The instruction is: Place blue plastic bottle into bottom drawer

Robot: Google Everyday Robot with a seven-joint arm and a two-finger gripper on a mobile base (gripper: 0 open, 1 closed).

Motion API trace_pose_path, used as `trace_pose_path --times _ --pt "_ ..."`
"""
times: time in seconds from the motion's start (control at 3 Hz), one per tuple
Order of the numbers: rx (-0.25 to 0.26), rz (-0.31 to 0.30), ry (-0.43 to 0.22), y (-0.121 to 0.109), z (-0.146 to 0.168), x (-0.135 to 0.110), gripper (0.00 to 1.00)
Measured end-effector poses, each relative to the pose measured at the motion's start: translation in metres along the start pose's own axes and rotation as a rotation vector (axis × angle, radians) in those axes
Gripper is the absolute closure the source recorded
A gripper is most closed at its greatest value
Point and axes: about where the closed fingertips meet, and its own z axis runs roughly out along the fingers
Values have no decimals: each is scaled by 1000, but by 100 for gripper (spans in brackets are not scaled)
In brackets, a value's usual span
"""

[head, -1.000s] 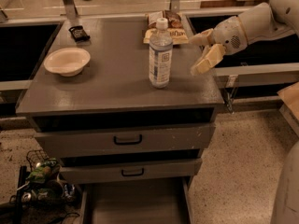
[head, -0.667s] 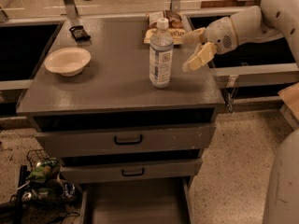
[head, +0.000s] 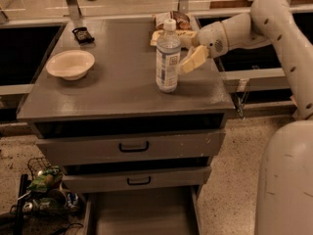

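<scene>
The blue plastic bottle [head: 167, 58] is set upright on the bench [head: 112, 89], towards its right edge, where it can be reached from the side. The pincer [head: 187, 64] is held level with the bottle's middle, just beside its right flank. It is open. The bottom drawer [head: 142, 214] is pulled out below the front edge, so the bottle can be received there.
</scene>
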Motion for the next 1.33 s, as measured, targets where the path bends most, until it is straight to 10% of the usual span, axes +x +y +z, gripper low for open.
trace_pose_path --times 1.33 --pt "-56 25 -40 14 22 3 0"
